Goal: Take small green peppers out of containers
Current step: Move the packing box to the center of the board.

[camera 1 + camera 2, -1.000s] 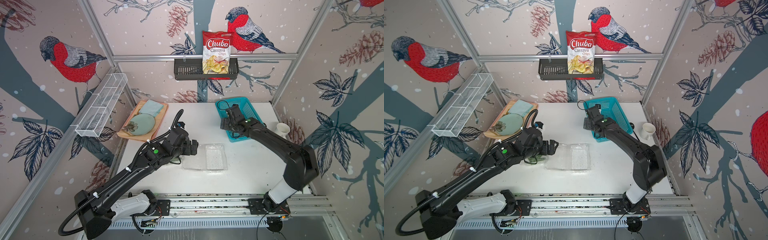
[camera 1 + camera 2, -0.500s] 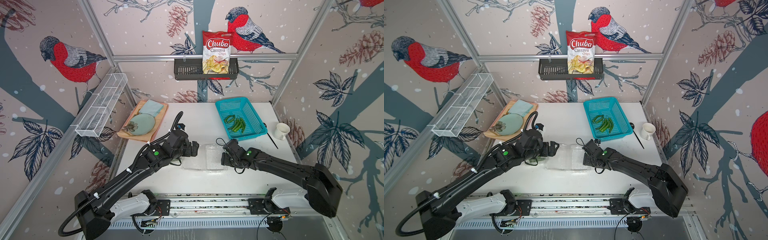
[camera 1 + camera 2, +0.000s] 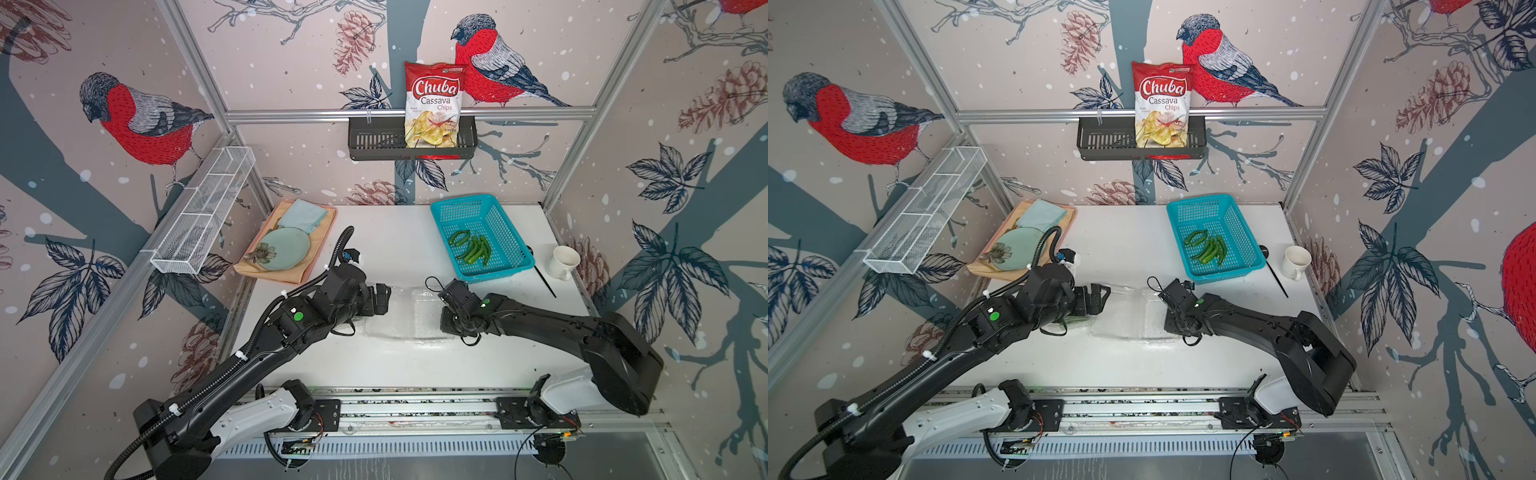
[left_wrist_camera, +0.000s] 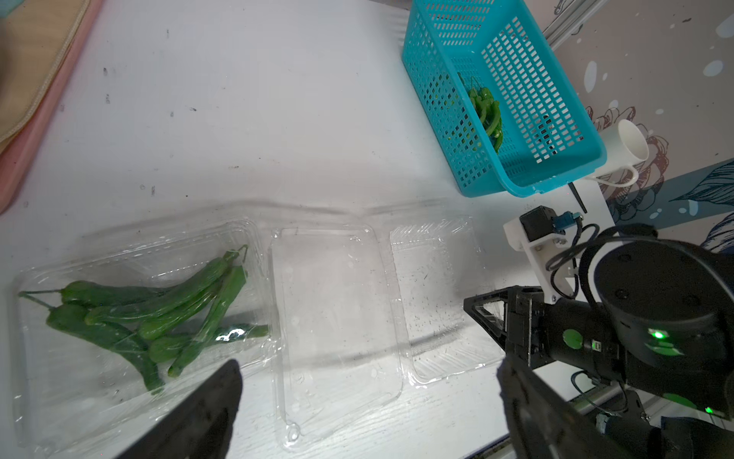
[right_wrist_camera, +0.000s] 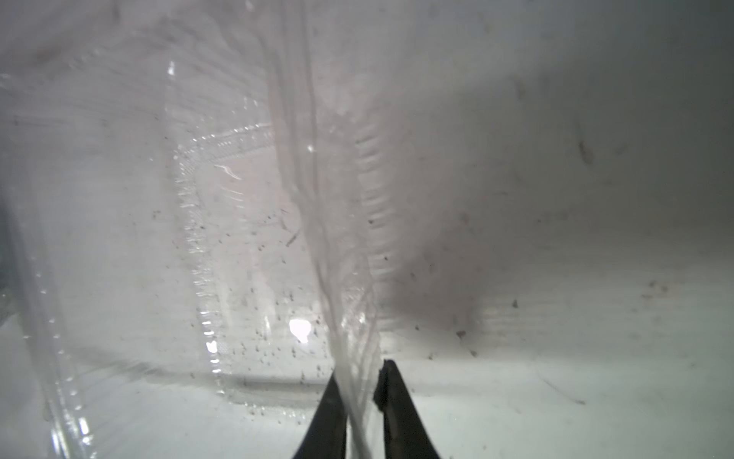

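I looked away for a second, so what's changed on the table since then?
The right gripper swung from over the turquoise basket down to the empty container and closed on its rim. The left gripper, open, and the basket stayed put.

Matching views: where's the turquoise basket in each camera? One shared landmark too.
Top view: turquoise basket right of centre, far side.
Top view: turquoise basket just right of centre, far side.
Left wrist: basket beyond the open clear container.
Right wrist: not in it; only the container's rim pinched in the right gripper.
Landmark: white mug beside the basket.
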